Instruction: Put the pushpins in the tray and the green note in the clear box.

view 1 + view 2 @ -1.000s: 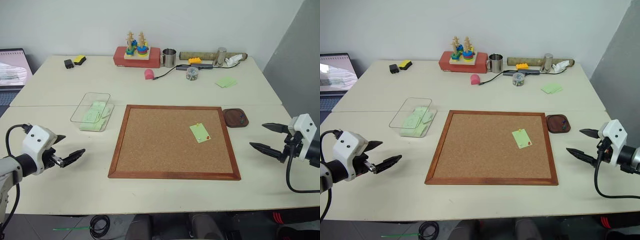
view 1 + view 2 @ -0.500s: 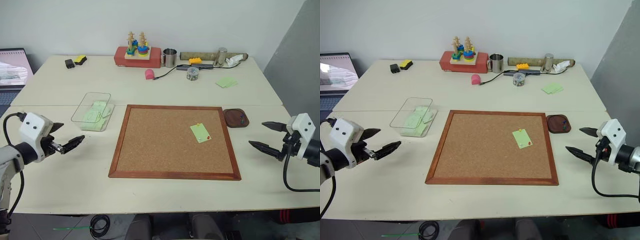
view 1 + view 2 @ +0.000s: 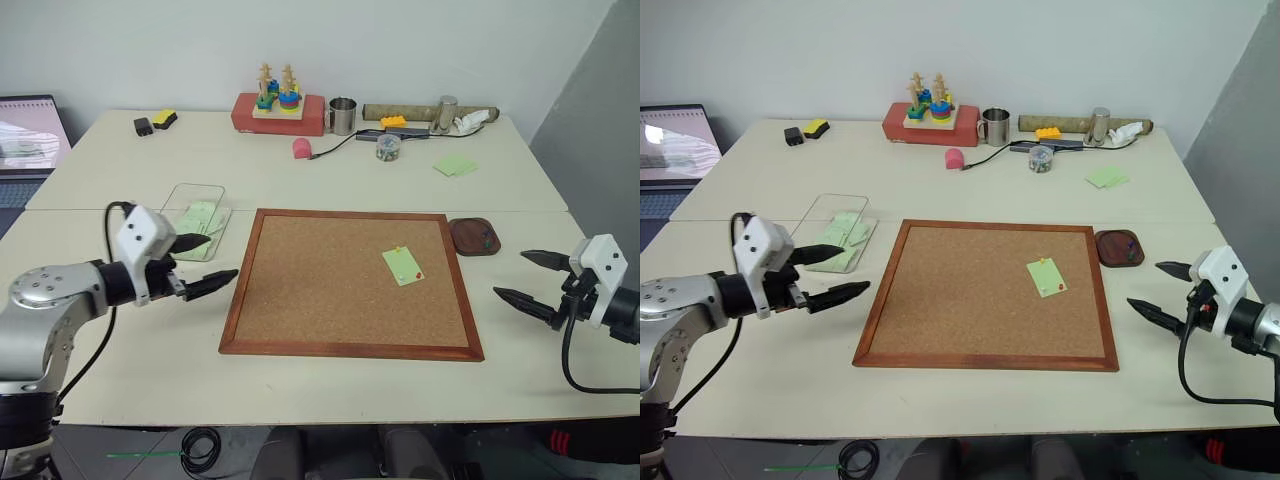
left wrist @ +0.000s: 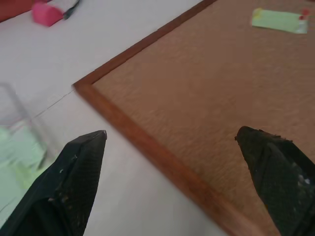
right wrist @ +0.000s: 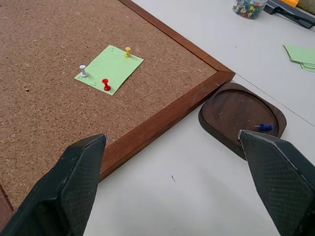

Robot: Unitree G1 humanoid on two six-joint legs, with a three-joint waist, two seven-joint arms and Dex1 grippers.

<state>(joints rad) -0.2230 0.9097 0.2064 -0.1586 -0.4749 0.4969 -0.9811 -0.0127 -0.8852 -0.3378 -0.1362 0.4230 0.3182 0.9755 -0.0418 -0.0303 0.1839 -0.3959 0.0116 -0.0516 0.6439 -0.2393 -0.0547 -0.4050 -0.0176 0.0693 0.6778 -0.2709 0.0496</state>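
The green note (image 3: 402, 266) lies on the corkboard (image 3: 300, 300), on the side nearer my right arm. It is held there by small pushpins (image 5: 105, 84). My right gripper (image 3: 522, 278) hangs over the table just past the board's right edge, with its two fingers spread wide and nothing in them. It points in toward the board, so the note lies ahead of it and a bit across the wooden frame. My left gripper (image 3: 203, 264) is also spread wide and empty. It sits by the board's left edge, near the clear box (image 3: 190, 206), and most of the board lies between it and the note. So I think my right arm is the nearer one for pulling the pins.

The note's long side runs slanted, from the yellow pin at its far corner down toward the red pin at the near one.

The tray (image 3: 472, 236) rests on the table touching the board's right edge, close to my right gripper. That looks like a short trip for each pin.

My right wrist view tells me more than the head views. It shows a third pin, a white one (image 5: 83, 71), stuck in the note too, and a blue pin (image 5: 265, 127) already lying in the tray. My left wrist view shows green slips (image 4: 19, 157) in the clear box.
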